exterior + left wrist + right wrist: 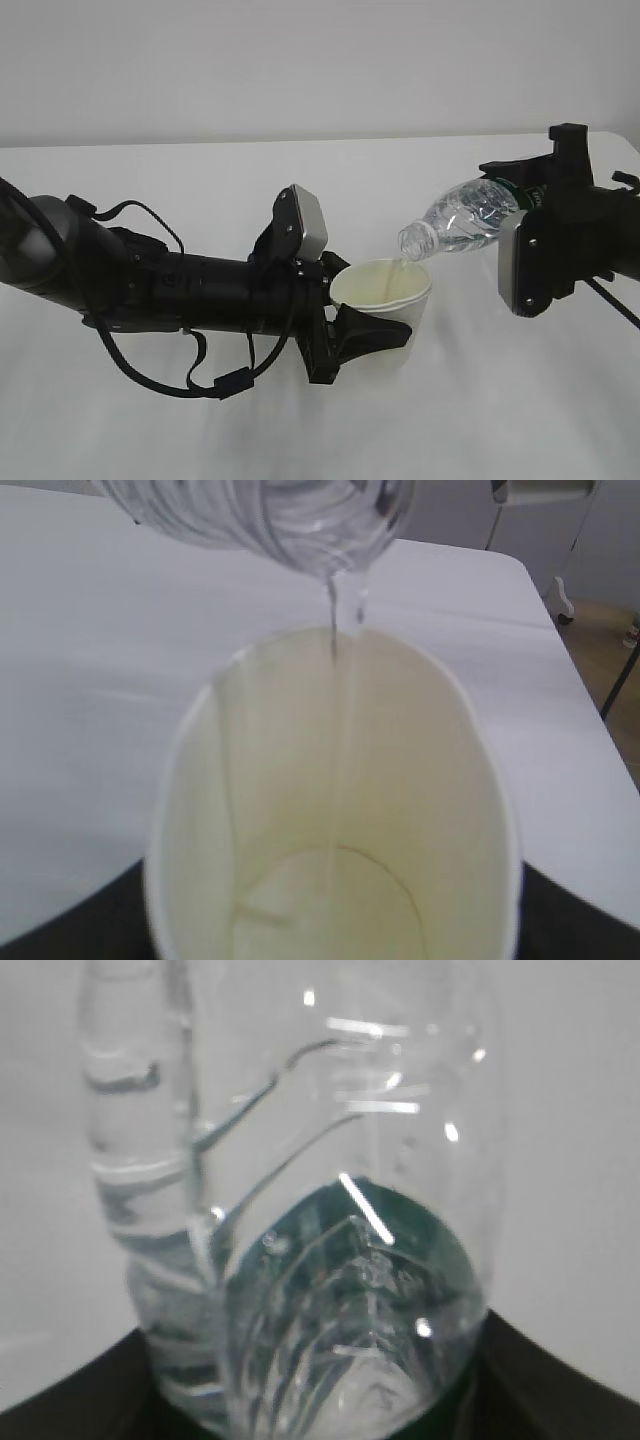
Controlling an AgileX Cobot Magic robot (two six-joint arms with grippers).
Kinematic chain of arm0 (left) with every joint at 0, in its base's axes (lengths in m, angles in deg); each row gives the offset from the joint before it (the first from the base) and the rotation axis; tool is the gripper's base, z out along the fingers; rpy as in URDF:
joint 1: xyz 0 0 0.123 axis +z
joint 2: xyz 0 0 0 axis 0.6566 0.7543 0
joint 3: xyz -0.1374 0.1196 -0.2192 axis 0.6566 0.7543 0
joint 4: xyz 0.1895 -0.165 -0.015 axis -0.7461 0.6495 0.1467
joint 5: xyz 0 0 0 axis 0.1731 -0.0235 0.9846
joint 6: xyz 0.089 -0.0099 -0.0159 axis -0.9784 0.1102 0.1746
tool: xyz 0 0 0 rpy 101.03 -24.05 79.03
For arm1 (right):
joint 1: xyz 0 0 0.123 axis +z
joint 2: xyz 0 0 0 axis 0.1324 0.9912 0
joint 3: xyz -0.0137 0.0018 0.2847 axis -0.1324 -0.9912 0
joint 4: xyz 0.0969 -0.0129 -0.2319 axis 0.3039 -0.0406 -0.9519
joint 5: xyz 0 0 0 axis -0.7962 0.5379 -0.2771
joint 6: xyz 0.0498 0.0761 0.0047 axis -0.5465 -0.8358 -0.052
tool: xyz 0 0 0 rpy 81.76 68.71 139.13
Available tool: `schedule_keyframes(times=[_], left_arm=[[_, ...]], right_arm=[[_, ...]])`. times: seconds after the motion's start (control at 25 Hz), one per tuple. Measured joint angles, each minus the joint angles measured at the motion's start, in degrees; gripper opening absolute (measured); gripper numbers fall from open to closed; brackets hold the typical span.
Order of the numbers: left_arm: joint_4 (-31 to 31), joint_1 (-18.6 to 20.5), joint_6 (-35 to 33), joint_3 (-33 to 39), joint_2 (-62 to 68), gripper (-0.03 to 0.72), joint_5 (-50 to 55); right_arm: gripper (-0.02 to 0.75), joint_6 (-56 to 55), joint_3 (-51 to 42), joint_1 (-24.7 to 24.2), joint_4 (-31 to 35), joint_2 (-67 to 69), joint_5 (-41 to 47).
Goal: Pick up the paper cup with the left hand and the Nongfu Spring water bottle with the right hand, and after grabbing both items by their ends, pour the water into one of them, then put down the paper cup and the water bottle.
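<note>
Water (pixel 335 630) runs in a thin stream from the open mouth of the Nongfu Spring water bottle (pixel 462 217) into the paper cup (pixel 384 291), which sits near the middle of the white table (pixel 200 430). The left hand (pixel 350 325) reaches in from the left, its 2 black fingers clamped against the cup's wall, holding it upright. The right hand (pixel 530 205) comes from the right, fingers closed around the bottle's base end by the green label, tilting it neck-down to the left, mouth just above the cup's far rim.
</note>
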Motion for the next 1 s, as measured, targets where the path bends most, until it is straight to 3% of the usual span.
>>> schedule_keyframes(times=[1.0], left_arm=[[0.0,0.0,0.0,0.0,0.0,0.420,0.0]], right_arm=[[0.445,0.0,0.0,0.0,-0.4,-0.1,-0.2]])
